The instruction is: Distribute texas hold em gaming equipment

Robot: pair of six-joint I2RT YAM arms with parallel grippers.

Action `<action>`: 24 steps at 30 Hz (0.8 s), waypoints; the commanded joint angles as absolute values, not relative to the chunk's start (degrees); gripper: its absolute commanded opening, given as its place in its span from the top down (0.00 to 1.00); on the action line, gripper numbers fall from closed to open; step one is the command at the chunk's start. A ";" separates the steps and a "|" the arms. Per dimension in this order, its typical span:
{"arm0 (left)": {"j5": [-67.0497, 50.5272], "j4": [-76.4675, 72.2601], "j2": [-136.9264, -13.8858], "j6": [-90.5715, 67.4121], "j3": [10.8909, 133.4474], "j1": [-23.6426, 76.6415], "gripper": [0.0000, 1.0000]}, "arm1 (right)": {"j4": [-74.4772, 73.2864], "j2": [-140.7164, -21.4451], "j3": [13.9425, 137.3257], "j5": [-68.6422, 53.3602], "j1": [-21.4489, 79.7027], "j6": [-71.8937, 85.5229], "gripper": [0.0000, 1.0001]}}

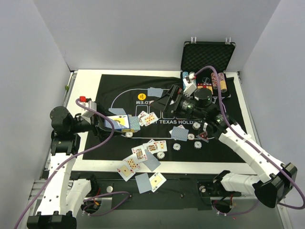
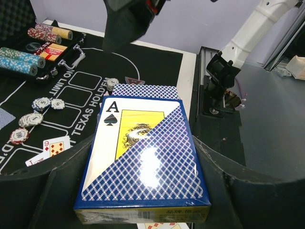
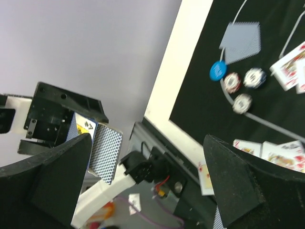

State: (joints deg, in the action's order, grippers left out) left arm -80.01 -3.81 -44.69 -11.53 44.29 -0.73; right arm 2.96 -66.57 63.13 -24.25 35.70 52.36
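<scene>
My left gripper is shut on a blue-and-yellow playing card box and holds it above the left part of the black mat. In the left wrist view the box fills the space between the fingers. My right gripper is open and empty above the mat's middle; in its wrist view the jaws stand wide apart. Loose cards and striped chips lie on the mat. A yellow button lies near the mat's far side. A blue button lies by three chips.
The black foam-lined case stands open at the back right, with chip rolls inside it. More cards lie off the mat's near edge. The black mat covers most of the white table.
</scene>
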 commanded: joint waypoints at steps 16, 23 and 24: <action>-79.72 -15.11 -43.68 -18.19 43.68 -0.53 1.00 | 21.00 -74.00 59.94 -29.88 46.58 67.58 0.17; -78.75 -21.80 -43.77 -23.12 42.28 1.41 1.00 | 25.22 -76.73 59.68 -30.67 47.99 70.49 0.44; -78.75 -21.88 -43.86 -23.03 42.36 1.41 1.00 | 25.40 -76.90 59.42 -30.59 48.25 70.84 0.45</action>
State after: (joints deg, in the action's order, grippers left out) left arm -79.53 -16.12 -44.12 -20.60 41.74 1.13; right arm 18.74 -76.60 60.34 -29.12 47.31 68.27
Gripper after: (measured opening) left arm 0.747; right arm 0.585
